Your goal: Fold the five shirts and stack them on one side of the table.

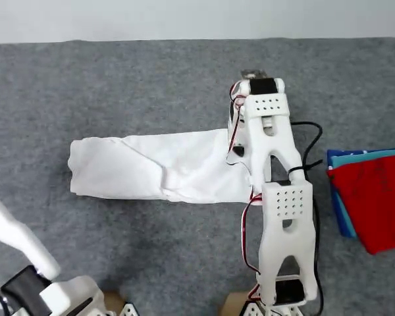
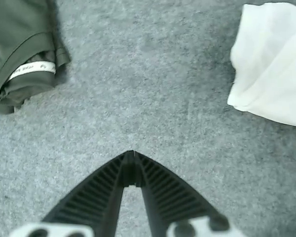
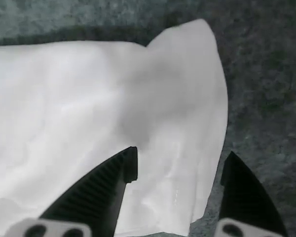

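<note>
The grey felt table (image 1: 151, 79) carries a long white shirt (image 1: 158, 168) across its centre. At 3 o'clock a folded red shirt (image 1: 375, 194) tops blue shirts (image 1: 342, 220). The right gripper (image 3: 182, 158) gapes over the white shirt's end. The left gripper (image 2: 133, 154) is pinched together on nothing, near a dark shirt (image 2: 19, 49) whose white label (image 2: 32, 70) has print too small to read.
</note>
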Robot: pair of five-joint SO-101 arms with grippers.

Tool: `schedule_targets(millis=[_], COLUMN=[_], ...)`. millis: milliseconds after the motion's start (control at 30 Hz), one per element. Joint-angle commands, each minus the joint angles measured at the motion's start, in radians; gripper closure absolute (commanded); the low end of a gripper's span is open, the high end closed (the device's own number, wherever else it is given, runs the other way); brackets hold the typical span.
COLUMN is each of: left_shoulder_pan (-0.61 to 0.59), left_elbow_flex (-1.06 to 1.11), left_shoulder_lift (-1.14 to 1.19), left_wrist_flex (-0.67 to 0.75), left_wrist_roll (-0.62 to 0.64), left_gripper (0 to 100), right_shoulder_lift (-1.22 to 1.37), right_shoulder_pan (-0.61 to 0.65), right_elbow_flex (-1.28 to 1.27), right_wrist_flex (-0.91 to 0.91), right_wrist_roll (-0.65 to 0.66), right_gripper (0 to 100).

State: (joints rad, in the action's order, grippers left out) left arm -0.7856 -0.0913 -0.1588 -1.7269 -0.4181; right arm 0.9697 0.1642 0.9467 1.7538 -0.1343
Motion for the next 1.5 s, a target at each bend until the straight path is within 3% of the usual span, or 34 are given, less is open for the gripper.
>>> schedule_targets(millis=[0,133,400,600,1233,1467], left_shoulder_pan=[0.020,0.020,0.020,0.020,0.015,0.015], left_elbow_flex=[-0.004,-0.004,-0.004,-0.004,-0.005,-0.005], left_shoulder_lift=[-0.032,-0.032,-0.032,-0.032,-0.034,-0.041], left_wrist_flex=[-0.025,-0.025,-0.009,0.005,-0.002,-0.003], left_wrist_roll=[0.000,0.000,0.000,-0.008,-0.038,-0.035], left_gripper=[100,100,100,100,100,100], right_shoulder_lift=[0.027,0.084,0.074,0.033,-0.042,-0.105], right_shoulder_pan=[-0.005,-0.007,-0.008,-0.070,-0.501,-0.446], right_elbow_flex=[0.008,0.008,0.014,0.012,0.014,0.008], right_wrist_flex=[0.007,0.015,0.027,0.035,0.024,0.039], right_wrist_roll=[-0.049,-0.060,-0.054,-0.046,0.295,0.356], right_gripper=[71.7,72.7,99.1,99.0,99.0,99.0])
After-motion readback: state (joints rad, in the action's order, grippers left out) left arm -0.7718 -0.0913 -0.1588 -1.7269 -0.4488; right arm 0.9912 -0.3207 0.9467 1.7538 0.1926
